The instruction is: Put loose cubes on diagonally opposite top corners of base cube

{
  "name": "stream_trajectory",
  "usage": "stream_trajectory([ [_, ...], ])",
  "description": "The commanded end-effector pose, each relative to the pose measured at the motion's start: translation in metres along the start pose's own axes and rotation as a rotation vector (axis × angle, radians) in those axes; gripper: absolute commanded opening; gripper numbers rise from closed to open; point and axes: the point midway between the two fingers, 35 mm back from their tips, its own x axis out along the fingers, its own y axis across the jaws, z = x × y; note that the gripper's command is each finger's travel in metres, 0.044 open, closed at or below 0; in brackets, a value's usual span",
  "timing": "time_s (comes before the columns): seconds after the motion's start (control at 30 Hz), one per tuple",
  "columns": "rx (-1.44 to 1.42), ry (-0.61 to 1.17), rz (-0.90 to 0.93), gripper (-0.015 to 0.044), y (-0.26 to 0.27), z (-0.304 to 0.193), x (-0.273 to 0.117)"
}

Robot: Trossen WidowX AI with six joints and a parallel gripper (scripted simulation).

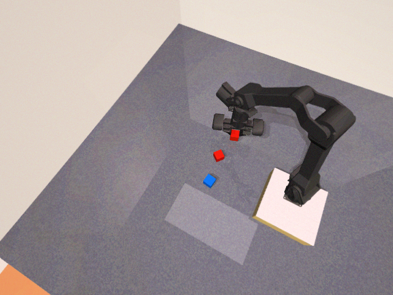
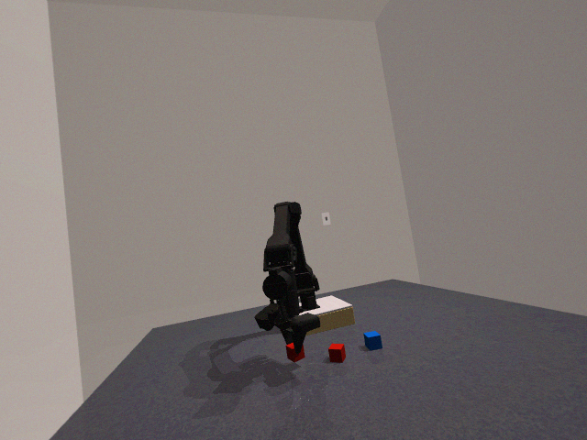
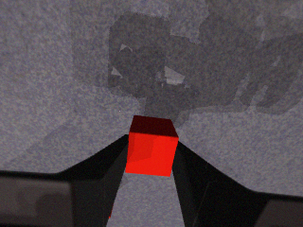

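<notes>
Hand [image 3: 151, 158] grips level red cube [image 3: 151, 150]; faces against fingers.

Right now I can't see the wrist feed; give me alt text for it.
The gripper is shut on a red cube, its two dark fingers pressing the cube's left and right sides. Beneath lies speckled grey floor carrying the arm's shadow.
</notes>
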Motion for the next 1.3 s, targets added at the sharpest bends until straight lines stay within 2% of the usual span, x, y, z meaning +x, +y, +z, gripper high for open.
stream_trajectory([
  [0.0,0.002,-0.003,0.012,0.0105,0.003,0.001,-0.015],
  [0.73,0.002,-0.003,0.012,0.0105,-0.001,-0.002,-0.084],
  [0.87,-0.016,-0.003,0.012,0.0105,0.000,-0.004,-0.086],
  [1.27,-0.348,-0.002,0.014,0.0105,0.020,-0.036,-0.079],
])
